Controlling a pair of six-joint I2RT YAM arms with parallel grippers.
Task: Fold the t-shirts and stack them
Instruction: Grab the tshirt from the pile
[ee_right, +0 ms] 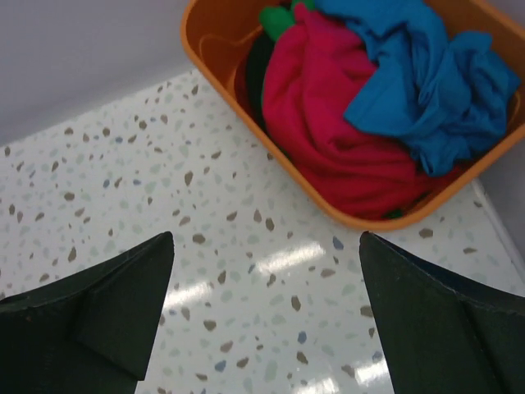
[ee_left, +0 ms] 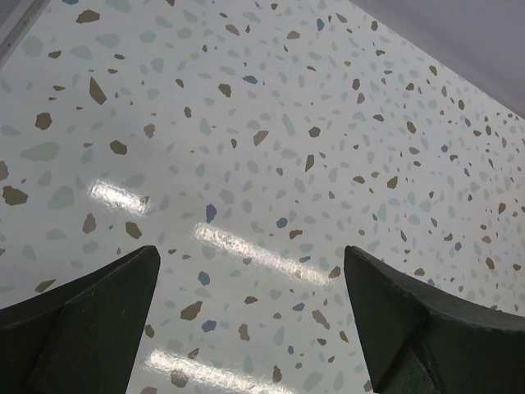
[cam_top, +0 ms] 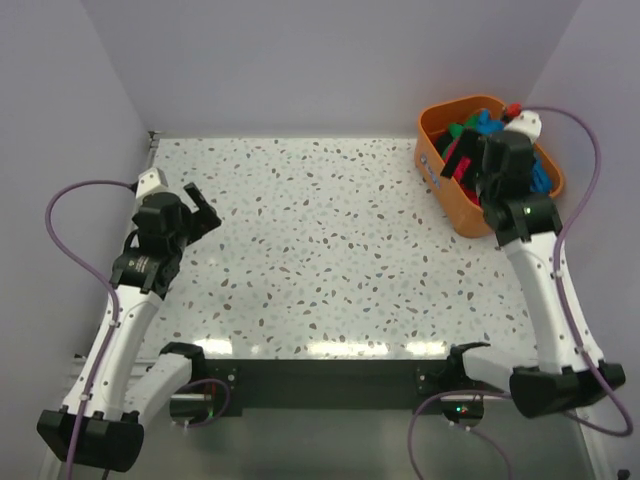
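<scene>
**All three shirts bundled in the basket**

Our right gripper (ee_right: 267,246) is spread wide and holds nothing, low in its wrist view over the speckled table (ee_right: 123,180). Our left gripper (ee_left: 250,254) is likewise spread and empty. At upper right, the crimson t-shirt (ee_right: 328,123), blue t-shirt (ee_right: 426,82) and green t-shirt (ee_right: 279,20) lie crumpled together inside the orange basket (ee_right: 213,33). We judge that a pinch there may catch two shirts at once or drag the basket along.

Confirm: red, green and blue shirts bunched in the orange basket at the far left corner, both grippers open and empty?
No: the orange basket sits at the far right corner, as the top external view shows. The red shirt, green shirt and blue shirt are bunched in it; left gripper and right gripper are open and empty.
</scene>
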